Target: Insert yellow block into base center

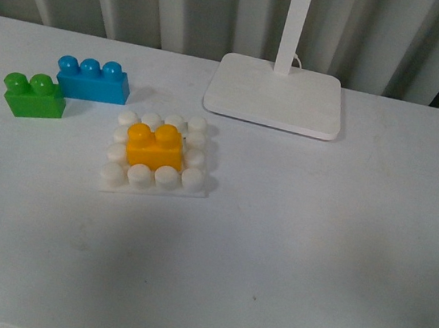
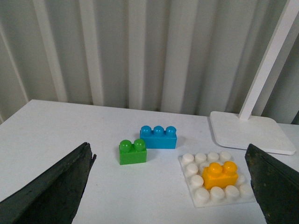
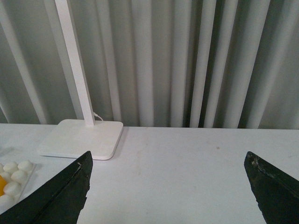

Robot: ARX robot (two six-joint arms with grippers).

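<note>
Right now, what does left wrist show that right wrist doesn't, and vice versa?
Only the left wrist view shows the green brick, the blue brick, and the whole yellow block sitting in the middle of the base, between the left arm's open jaws. Only the right wrist view shows the bare stretch of table beyond the lamp, between the right arm's open jaws. Both show the lamp foot with its pole, the curtain, and the base, though the right wrist view catches only its edge.

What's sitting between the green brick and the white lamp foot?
In the front view, the blue brick and the base holding the yellow block lie between the green brick and the lamp foot.
</note>
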